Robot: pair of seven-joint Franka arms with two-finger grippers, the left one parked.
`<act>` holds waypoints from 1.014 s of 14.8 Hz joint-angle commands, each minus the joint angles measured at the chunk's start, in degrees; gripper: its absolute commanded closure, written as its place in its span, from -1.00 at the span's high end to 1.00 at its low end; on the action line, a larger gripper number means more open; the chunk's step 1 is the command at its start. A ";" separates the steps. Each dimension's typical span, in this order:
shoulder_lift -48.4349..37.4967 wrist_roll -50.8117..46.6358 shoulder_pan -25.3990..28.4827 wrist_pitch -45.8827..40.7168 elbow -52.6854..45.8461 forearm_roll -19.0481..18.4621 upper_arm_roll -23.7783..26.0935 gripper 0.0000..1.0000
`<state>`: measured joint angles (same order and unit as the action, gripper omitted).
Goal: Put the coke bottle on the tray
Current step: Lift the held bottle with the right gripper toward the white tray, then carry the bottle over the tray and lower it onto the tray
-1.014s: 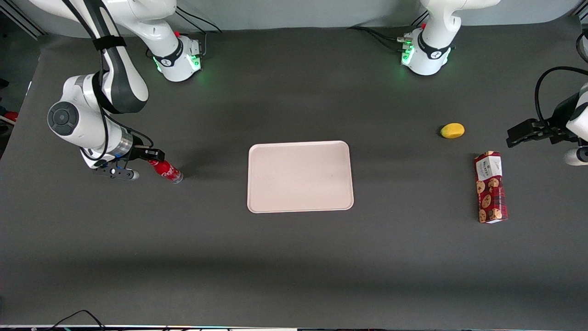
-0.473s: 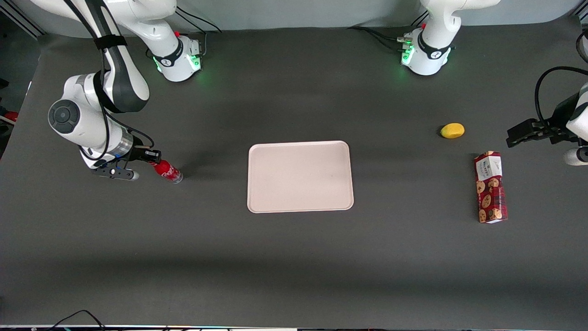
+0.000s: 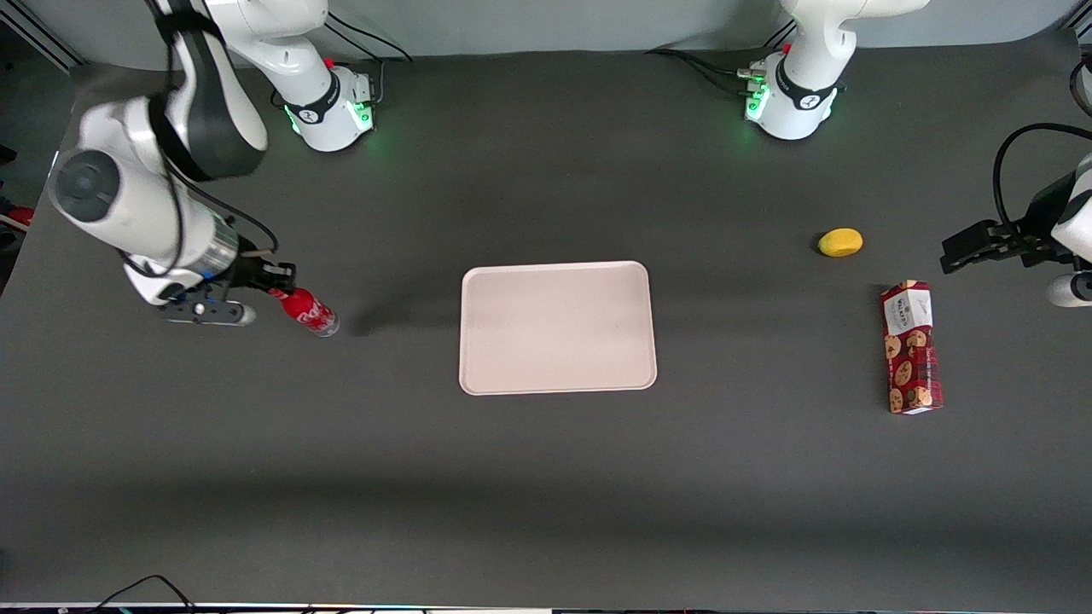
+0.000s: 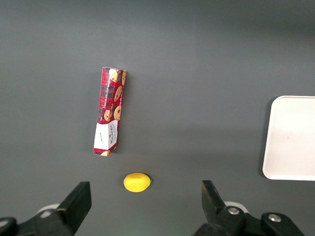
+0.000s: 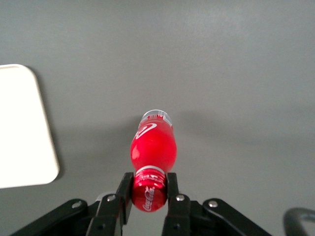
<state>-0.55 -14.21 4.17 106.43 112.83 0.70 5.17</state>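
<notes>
We have the bottle pinched at its cap by our tool, toward the working arm's end of the table. The carry to the bare tray and the release remain.

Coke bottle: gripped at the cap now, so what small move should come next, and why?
Probably carry it sideways toward the tray. The gripper is shut on the coke bottle at its cap, the bottle appears lifted off the table, and the tray lies bare toward the parked arm's end, with nothing between them.
</notes>
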 commanded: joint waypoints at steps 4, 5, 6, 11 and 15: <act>3.87 -5.90 0.93 -24.55 -28.32 0.35 4.65 -1.00; 6.06 -10.01 0.93 -28.78 -33.42 1.49 6.93 -1.00; 8.61 -15.18 0.93 -32.30 -38.60 3.41 9.22 -1.00; 17.23 -36.38 1.98 -27.19 -41.73 4.93 19.25 -1.00; 27.68 -45.63 5.06 -14.09 -40.60 -1.82 22.85 -1.00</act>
<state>20.30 -54.35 7.85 88.46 75.46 2.70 25.91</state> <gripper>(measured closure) 0.687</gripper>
